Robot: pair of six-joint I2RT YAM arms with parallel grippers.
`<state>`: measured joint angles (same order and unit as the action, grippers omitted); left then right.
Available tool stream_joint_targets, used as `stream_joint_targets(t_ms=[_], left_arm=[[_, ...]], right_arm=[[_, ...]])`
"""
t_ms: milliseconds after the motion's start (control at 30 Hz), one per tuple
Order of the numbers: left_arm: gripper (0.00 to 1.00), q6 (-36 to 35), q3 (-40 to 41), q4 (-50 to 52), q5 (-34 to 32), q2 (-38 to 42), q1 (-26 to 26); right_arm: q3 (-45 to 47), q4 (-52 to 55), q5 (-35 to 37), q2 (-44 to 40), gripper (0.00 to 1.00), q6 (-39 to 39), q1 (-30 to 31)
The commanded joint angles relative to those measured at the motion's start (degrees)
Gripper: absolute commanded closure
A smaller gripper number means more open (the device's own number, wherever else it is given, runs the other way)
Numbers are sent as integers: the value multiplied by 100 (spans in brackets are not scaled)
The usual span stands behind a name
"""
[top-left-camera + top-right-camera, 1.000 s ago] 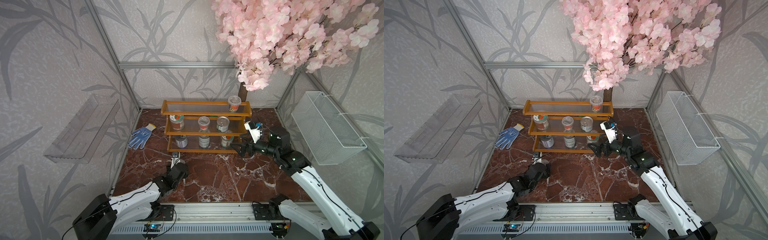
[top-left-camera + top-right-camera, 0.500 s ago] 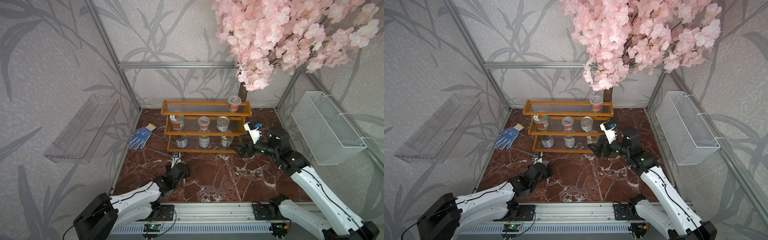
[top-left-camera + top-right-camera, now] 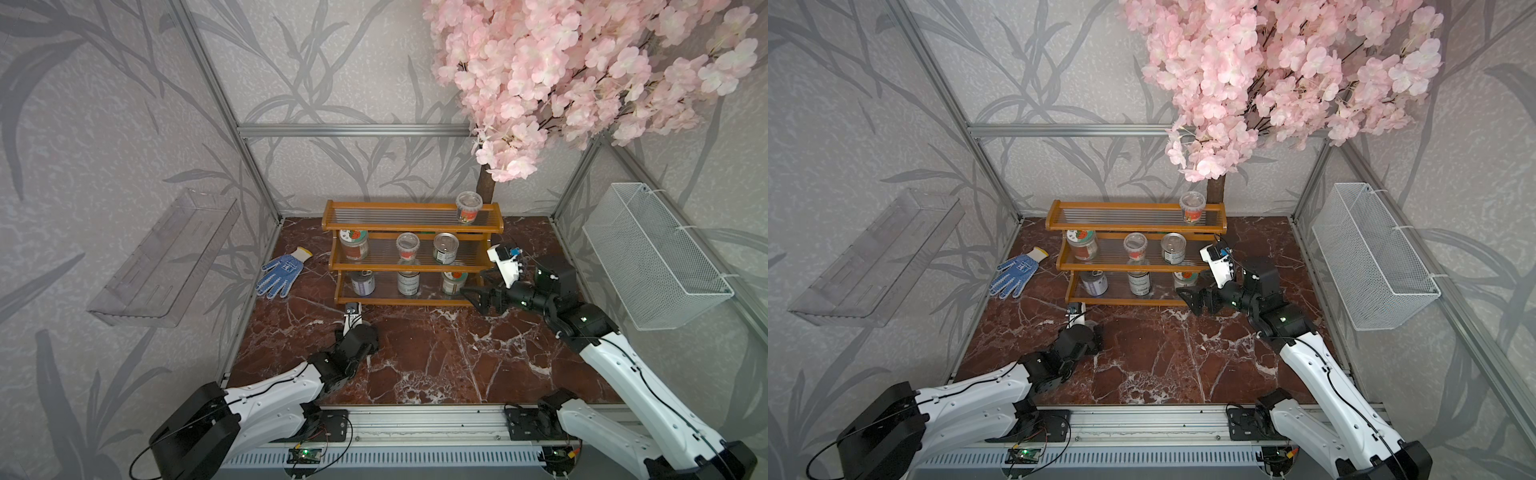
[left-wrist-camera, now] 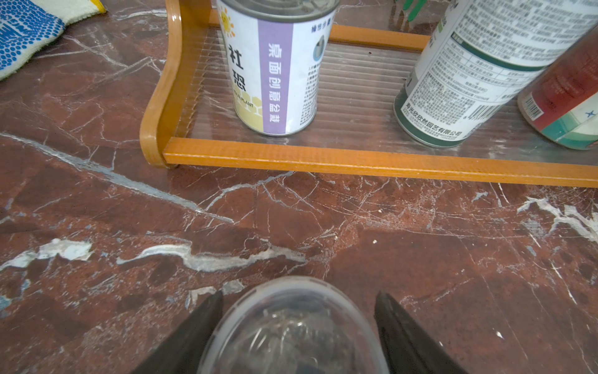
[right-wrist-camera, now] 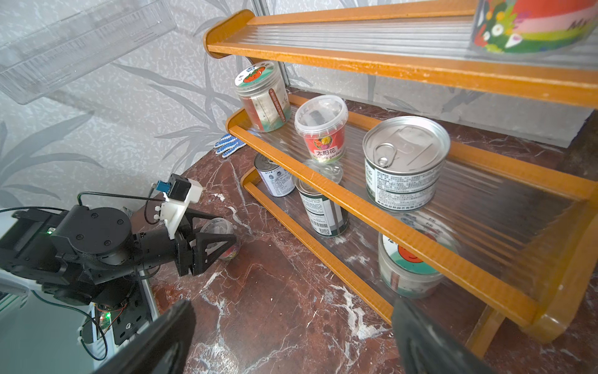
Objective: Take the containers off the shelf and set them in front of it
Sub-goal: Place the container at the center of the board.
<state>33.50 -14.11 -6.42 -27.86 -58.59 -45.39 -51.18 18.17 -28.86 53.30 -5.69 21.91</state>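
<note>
The orange-brown wooden shelf [image 3: 395, 227] stands at the back of the marble floor with several containers on it. A clear cup [image 3: 468, 206] is on the top tier. A tomato-lid jar [image 3: 353, 244], a clear cup [image 3: 407, 246] and a tin [image 3: 445, 248] are on the middle tier. Two tins [image 3: 363, 282] [image 3: 408, 282] and a jar [image 3: 454, 281] are on the bottom tier. My left gripper [image 4: 297, 301] is shut on another clear lidded cup [image 5: 223, 241], low on the floor in front of the shelf's left end. My right gripper [image 3: 476, 299] is open and empty by the bottom tier's right end.
A blue dotted glove [image 3: 282, 272] lies left of the shelf. A clear wall tray [image 3: 166, 257] hangs on the left wall and a white wire basket [image 3: 652, 257] on the right wall. A blossom tree trunk [image 3: 486, 187] rises behind the shelf's right end.
Both arms stay about where they were. The right gripper has edged slightly toward the shelf, and the left still has the cup between its fingers.
</note>
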Motion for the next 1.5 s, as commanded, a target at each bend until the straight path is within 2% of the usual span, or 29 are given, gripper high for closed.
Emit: stream_joint_targets(t_ms=[0,567,867,1033,1300,1467], left_arm=[[25,-87,-96,-78,-219,-112,8],[25,-320,-461,-423,-125,-735,274],[11,-317,-470,-238,-21,-669,344],[4,-395,-707,313,-82,-337,347],[1,-424,-1142,1463,-75,506,367],[0,-746,-1899,2163,190,744,383]], right_arm=[[38,-148,78,-12,1,85,-14],[64,-245,114,71,1,95,-67],[108,-211,109,14,1,97,-102],[73,-210,52,14,1,77,-138],[-52,-158,-207,23,1,38,-137],[-446,151,-212,40,1,91,-140]])
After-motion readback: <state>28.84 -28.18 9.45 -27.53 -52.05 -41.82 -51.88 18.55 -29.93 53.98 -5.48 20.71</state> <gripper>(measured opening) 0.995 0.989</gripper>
